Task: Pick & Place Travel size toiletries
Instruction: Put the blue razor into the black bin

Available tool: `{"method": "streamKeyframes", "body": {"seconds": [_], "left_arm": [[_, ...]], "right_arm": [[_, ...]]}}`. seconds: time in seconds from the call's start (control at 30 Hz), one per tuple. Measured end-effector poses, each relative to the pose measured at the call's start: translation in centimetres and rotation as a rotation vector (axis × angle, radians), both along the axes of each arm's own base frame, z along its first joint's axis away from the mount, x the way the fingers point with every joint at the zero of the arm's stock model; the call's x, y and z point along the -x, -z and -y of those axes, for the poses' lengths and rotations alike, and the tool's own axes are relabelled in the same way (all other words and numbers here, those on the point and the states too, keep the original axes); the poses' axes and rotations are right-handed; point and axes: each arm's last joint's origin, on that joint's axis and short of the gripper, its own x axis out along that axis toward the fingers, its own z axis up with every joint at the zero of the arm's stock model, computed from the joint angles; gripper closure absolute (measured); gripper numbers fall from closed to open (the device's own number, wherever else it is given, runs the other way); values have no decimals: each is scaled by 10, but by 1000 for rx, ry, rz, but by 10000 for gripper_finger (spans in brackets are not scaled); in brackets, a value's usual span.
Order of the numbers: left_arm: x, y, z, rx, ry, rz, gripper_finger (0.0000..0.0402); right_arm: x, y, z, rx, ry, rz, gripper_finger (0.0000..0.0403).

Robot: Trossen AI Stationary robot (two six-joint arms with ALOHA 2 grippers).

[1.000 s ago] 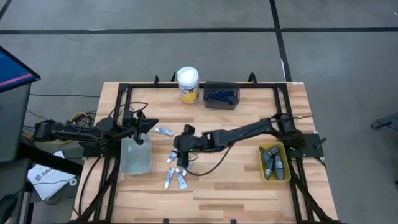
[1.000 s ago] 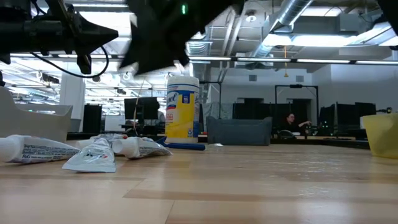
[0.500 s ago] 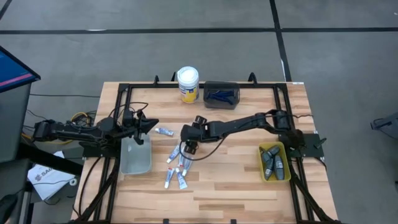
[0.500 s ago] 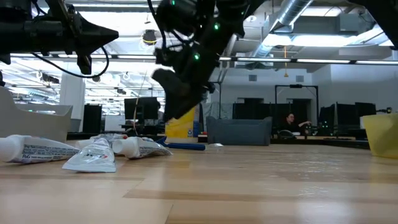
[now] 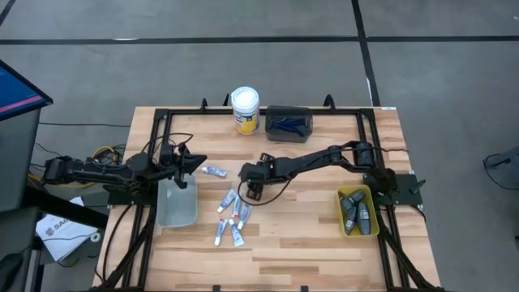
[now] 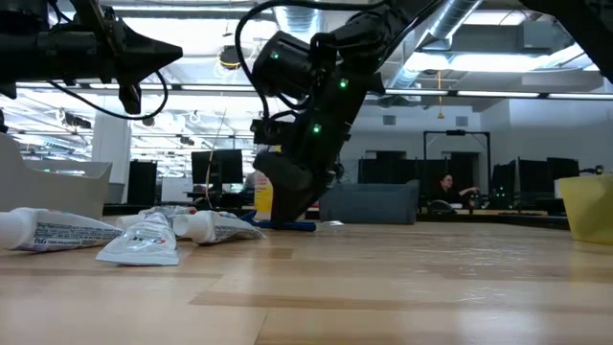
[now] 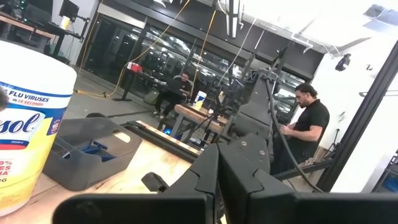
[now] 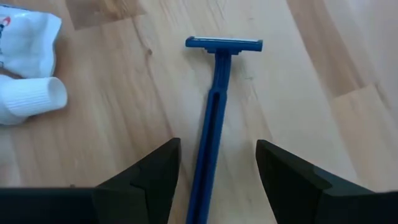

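A dark-blue razor (image 8: 214,118) lay flat on the wooden table (image 5: 308,235), its head pointing away from the right wrist camera and its handle running back between the right gripper's (image 8: 217,174) two dark fingers (image 8: 152,171), which stood apart on either side of it without touching it. In the high view the right gripper (image 5: 255,186) sat low near the middle of the table, at the upper edge of a loose cluster of white-and-blue tubes (image 5: 231,217); one tube's white cap (image 8: 31,99) showed just beside the razor in the right wrist view. Another tube (image 5: 214,171) lay apart, nearer the left arm. The low view showed the tubes (image 6: 144,235) lying on the wood with the right gripper (image 6: 287,196) lowered close to the surface behind them. Dark grey pods filled the yellow tray (image 5: 374,212) at the right edge, and more razors sat in the dark tray (image 5: 289,136) at the far side, beside the white-lidded yellow jar (image 5: 245,109). The left gripper (image 5: 193,162) hung above the clear tray (image 5: 177,212), its fingers pressed together on nothing.
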Motion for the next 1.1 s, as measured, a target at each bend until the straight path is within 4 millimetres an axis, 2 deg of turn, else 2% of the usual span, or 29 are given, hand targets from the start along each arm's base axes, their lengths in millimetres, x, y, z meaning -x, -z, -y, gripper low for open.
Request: {"method": "streamKeyframes", "body": {"seconds": [0.17, 0.5, 0.67, 0.8, 0.93, 1.1], "left_arm": [[0, 0, 0, 0, 0, 1, 401], [0, 0, 0, 0, 0, 5, 401], [0, -1, 0, 0, 0, 5, 401], [0, -1, 0, 0, 0, 5, 401], [0, -1, 0, 0, 0, 6, 401], [0, -1, 0, 0, 0, 6, 401]], "right_arm": [[4, 7, 8, -70, 11, -7, 215], [5, 10, 11, -85, 21, 1, 356], [6, 8, 12, -87, 44, 12, 392], [6, 0, 11, -95, 64, 46, 383], [11, -14, 13, -98, 175, 79, 388], [14, -57, 20, -100, 209, 201, 395]]}}
